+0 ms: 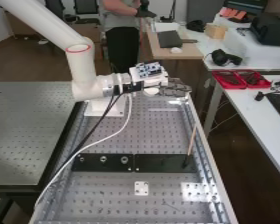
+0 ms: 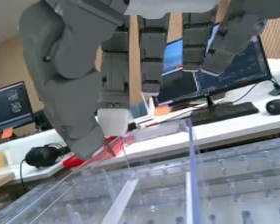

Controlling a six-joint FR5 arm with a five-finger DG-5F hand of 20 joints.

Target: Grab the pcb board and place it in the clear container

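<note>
And hovers now, robot hand [image 1: 174,90] partly open, straight-fingered, by the clear container [image 2: 192,172] near the far right corner of the tabletop [image 1: 157,137], likely for clearance! Can't pin down the pcb board.

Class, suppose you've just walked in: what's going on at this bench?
A white robot arm reaches over the far end of a perforated metal bench. Its dark grey hand is partly open, fingers extended, and appears to hold nothing. A clear container lies close by it; whether the thumb touches it, I cannot tell. The circuit board does not look to be in hand.
</note>
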